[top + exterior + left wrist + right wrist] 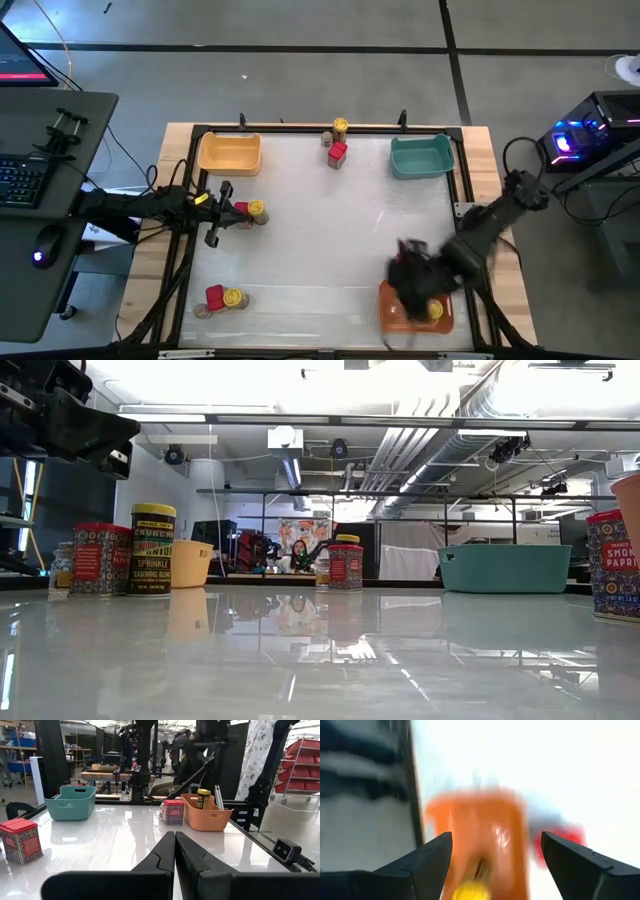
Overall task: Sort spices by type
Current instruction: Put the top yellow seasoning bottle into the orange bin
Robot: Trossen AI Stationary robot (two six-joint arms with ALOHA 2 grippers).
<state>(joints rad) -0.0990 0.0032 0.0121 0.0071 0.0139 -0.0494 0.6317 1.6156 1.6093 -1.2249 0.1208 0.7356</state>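
My left gripper (228,212) (175,845) is shut and empty, raised above the table beside a red tin (241,213) and a yellow-lidded jar (257,211). My right gripper (410,275) (496,836) is open and empty above the orange bin (400,312) (480,825), which holds a yellow-lidded jar (435,312) (203,798). A red tin (173,811) (560,840) stands next to that bin. A yellow-lidded jar (340,127), a red tin (337,153) and a tan jar (327,140) stand at the far edge. A red tin (214,296), a yellow-lidded jar (233,298) and a tan jar (203,311) stand near left.
A yellow bin (230,152) stands at the far left and a teal bin (420,155) (70,802) at the far right. A black frame (300,128) runs round the table's edges. The white middle of the table (320,230) is bare.
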